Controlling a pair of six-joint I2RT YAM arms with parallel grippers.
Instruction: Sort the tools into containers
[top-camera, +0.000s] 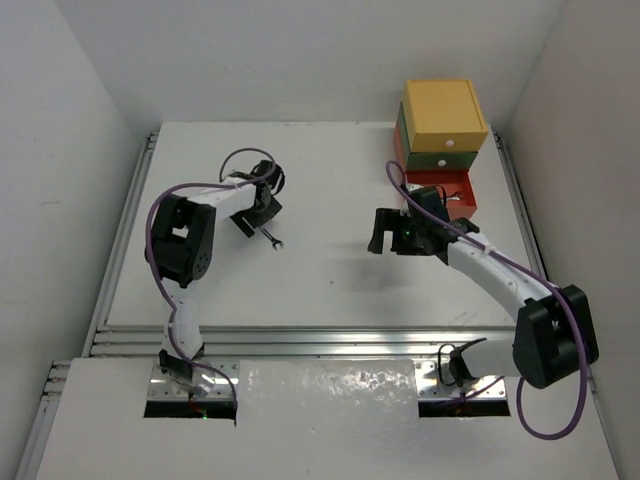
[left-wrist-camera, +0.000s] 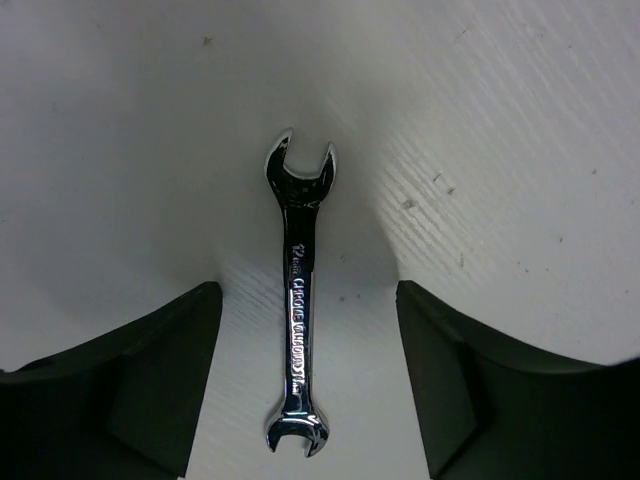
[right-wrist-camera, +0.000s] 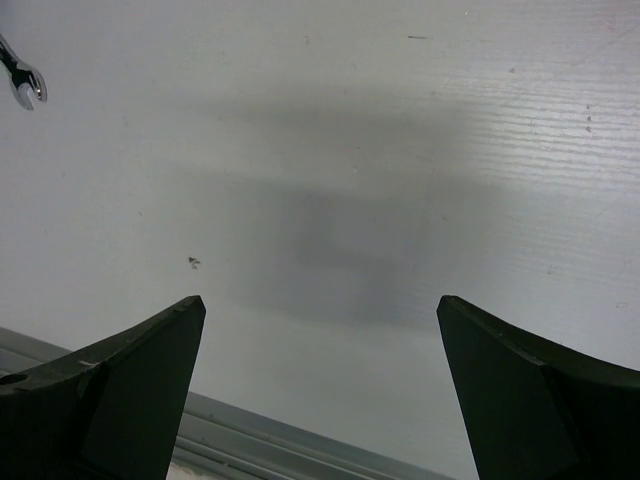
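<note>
**Wrench between open left jaws; right gripper open over bare counter**

Left side: your left gripper (top-camera: 258, 218) sits low over the white counter (top-camera: 330, 290), a little left of centre. Its jaws stand apart. In the left wrist view both dark fingers (left-wrist-camera: 150, 390) flank a thin silver wrench (left-wrist-camera: 298, 310), which lies flat on the counter between them. Neither finger touches it, and white counter shows on each side of the shank. The wrench runs lengthwise along the gap, with one open end out beyond the fingertips and the other back toward the wrist. There is stamped lettering along the shank, too small to read with confidence.

Centre: no other tool is visible on the counter in the top view.

Right side: your right gripper (top-camera: 390, 240) hangs right of centre, well apart from the wrench. Its jaws are spread wide and hold nothing. The right wrist view shows only counter and the gripper's own shadow between them. One end of the wrench shows at that view's upper left corner, and a metal rail (right-wrist-camera: 300, 440) runs along the bottom.

Far right, rear corner: the containers stand stacked, with the yellow drawer (top-camera: 445, 112) on top and the dark green drawer (top-camera: 418, 160) under it. The red-orange drawer (top-camera: 462, 185) at the bottom sticks out forward of the other two. The right arm partly covers it, so you cannot tell its contents.
</note>
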